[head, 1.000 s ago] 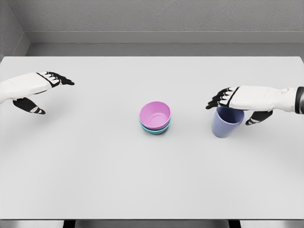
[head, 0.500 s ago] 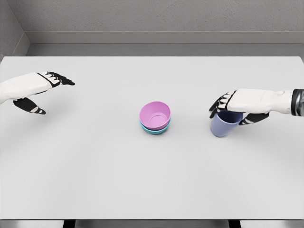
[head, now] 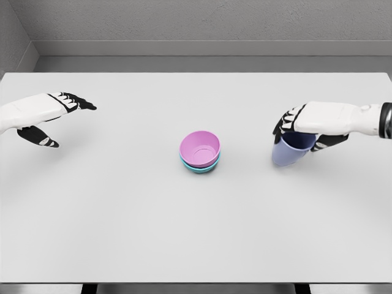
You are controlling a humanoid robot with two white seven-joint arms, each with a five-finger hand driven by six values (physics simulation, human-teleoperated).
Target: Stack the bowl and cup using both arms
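Right hand (head: 301,130) is wrapped over the rim of the blue cup (head: 288,152) out on the right side of the white table (head: 122,214), fingers curled down around the top, thumb on the near side, and the cup tips slightly in the grip; whether its base sits on the table or hangs just clear of it is hard to call from up here. In the middle, the pink bowl (head: 199,147) sits nested in the teal bowl (head: 199,168), so the bowl stack looks done and the cup is the piece in hand. Left hand (head: 52,113) hovers far out on the left, fingers stretched flat and holding nothing, well apart from everything. Judging by this, the step is the pickup and carry of the cup. Next it wants a clean lift, a sweep left across to the bowls, the cup squared upright over the pink bowl's mouth, then a gentle lowering so the stack isn't nudged
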